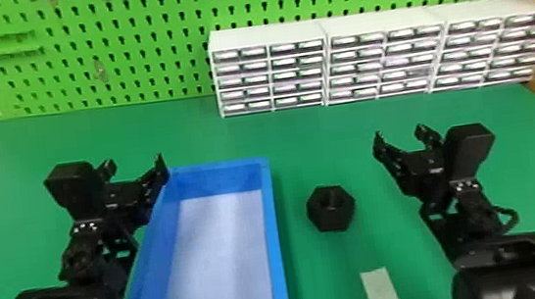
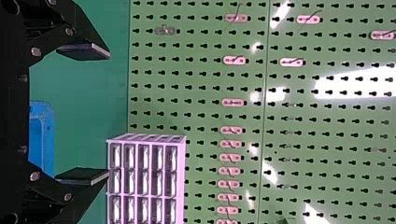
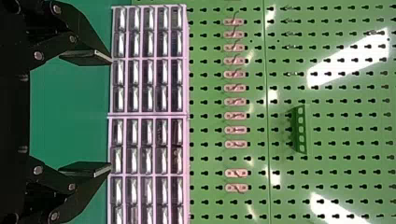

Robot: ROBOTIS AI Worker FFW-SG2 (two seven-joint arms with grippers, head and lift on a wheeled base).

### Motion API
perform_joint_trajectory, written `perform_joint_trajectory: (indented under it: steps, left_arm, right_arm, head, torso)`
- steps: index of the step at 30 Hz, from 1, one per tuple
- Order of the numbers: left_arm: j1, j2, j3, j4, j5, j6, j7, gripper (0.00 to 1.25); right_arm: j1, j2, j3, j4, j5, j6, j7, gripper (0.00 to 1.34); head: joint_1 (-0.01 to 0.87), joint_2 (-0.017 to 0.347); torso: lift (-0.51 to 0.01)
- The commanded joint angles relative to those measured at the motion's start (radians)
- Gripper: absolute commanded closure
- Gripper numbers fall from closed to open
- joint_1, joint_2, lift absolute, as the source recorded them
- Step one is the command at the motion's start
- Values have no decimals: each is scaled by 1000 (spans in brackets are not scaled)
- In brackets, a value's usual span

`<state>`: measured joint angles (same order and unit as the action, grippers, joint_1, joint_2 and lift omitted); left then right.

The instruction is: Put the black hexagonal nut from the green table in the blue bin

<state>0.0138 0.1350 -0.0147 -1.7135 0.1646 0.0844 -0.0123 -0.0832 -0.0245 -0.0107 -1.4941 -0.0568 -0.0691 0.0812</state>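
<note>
The left gripper point(image 1: 134, 164) has its fingers spread apart, as does the right gripper point(image 1: 399, 133), both empty. The black hexagonal nut point(image 1: 331, 208) lies on the green table point(image 1: 314, 135) between them, closer to the robot than their fingertips. Just right of the left gripper is the blue bin point(image 1: 272, 240); beyond the right gripper stand white drawer cabinets point(image 1: 378, 20).

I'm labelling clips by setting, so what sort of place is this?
Probably a workshop or lab workstation: a green pegboard with hooks stands behind the green table, and white small-parts drawer cabinets line its back.
</note>
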Motion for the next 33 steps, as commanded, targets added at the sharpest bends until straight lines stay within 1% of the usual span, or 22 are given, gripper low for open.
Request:
perform_joint_trajectory:
  steps: [1, 22, 31, 33]
  left_arm:
    - [0, 0, -1, 0, 1, 0, 0, 366]
    - [2, 0, 2, 0, 3, 0, 0, 366]
    - [3, 0, 4, 0, 3, 0, 0, 366]
    - [3, 0, 4, 0, 3, 0, 0, 366]
  right_arm:
    - [0, 0, 0, 0, 0, 0, 0, 463]
    - [0, 0, 2, -2, 0, 6, 0, 463]
    - [-1, 0, -5, -18, -2, 45, 0, 463]
    - [-3, 0, -8, -35, -2, 78, 0, 463]
  head:
    - [686, 52]
    - [686, 52]
    - [686, 52]
    - [686, 52]
  torso:
    - [-97]
    - [-97]
    - [-97]
    - [-97]
